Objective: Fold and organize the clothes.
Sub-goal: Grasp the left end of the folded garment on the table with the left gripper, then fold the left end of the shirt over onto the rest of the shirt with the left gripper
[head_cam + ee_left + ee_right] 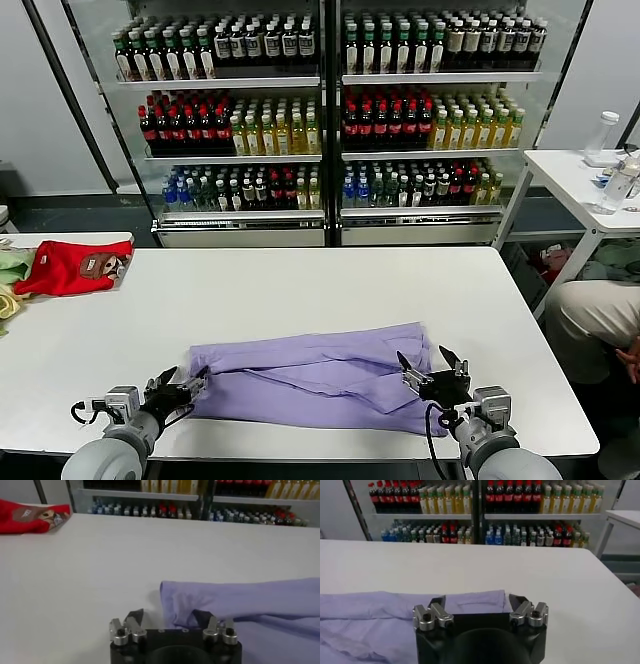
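One lavender T-shirt (315, 385) (folded), one red garment (72, 267), two hands.

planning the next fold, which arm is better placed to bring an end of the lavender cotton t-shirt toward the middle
Neither clearly. The left gripper is open at one end of the folded lavender cotton T-shirt, the right gripper open at the other, both at the near edge. Probably both together.

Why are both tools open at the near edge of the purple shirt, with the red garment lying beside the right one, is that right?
Not quite. The head view shows the red garment at the table's far left corner, on the left tool's side. Both tools, the right tool included, are open at the purple shirt.
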`<state>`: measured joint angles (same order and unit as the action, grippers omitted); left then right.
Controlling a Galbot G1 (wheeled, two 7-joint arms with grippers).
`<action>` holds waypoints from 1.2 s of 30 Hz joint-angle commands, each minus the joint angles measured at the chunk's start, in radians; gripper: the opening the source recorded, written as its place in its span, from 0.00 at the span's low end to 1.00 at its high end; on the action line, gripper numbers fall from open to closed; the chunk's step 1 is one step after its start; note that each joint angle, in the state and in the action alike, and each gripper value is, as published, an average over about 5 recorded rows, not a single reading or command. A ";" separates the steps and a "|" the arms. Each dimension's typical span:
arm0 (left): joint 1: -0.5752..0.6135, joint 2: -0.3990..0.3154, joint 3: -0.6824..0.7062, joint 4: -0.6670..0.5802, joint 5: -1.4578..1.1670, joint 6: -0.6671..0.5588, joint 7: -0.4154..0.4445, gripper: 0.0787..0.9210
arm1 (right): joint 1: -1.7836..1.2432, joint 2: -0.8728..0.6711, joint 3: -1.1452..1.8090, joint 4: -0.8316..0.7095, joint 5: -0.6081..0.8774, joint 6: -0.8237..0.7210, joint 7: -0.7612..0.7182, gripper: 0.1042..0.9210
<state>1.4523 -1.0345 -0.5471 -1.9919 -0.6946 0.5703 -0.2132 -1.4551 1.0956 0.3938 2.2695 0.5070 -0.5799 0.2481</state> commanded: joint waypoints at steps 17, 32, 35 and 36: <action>-0.004 -0.070 -0.020 -0.061 0.217 0.003 -0.024 0.09 | 0.005 -0.005 0.001 -0.004 -0.012 0.001 -0.011 0.88; 0.148 0.082 -0.577 -0.042 0.312 -0.004 0.073 0.04 | 0.041 0.008 -0.015 -0.012 -0.019 0.001 -0.015 0.88; 0.146 0.099 -0.570 -0.073 0.265 0.005 0.081 0.04 | 0.047 0.017 -0.017 -0.013 -0.025 0.001 -0.015 0.88; 0.141 0.098 -0.550 -0.097 0.233 0.009 0.083 0.04 | 0.046 0.019 -0.016 -0.012 -0.027 0.001 -0.015 0.88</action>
<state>1.5390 -1.0048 -0.8631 -2.0527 -0.4493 0.5748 -0.1877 -1.4192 1.1058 0.3813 2.2571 0.4850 -0.5796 0.2329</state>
